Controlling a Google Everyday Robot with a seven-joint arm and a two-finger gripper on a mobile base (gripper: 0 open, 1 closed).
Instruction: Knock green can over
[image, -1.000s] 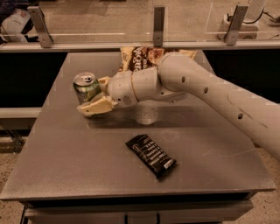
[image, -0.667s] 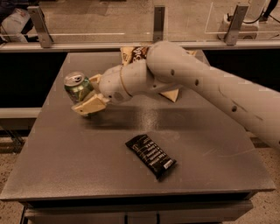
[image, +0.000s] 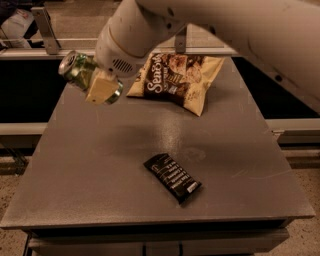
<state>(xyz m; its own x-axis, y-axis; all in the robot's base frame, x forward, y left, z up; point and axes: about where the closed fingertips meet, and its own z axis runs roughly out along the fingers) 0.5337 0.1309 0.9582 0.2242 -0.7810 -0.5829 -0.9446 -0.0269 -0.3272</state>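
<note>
- The green can (image: 79, 70) is found above the far left corner of the worktop (image: 100, 165). It is steeply tilted, with its silver top turned up and outward toward the left edge and its base turned toward the chip bag (image: 175, 77).
- The base has been raised clear of the surface.
- The gripper (image: 102, 87) is laid across the near side of the can, and its cream-coloured end covers the lower half of the can's wall. The gripper is closed on the can, not merely pressed against it.
- The can is judged to be light and thin-walled. It should be stiff enough to be pushed, but it is easily dented.
- Its skin is smooth, so slipping is to be expected, and rolling toward the left edge is a risk once it lies on its side.
- Contact is best made high on the wall, near the top rim, so that the can is tipped rather than slid.
- The arm (image: 215, 25) is brought in from the upper right, across the far edge and above the chip bag, with the wrist bent down toward the far left corner.
- The black wrapper (image: 172, 177) lies toward the near edge, well apart from the can.
</note>
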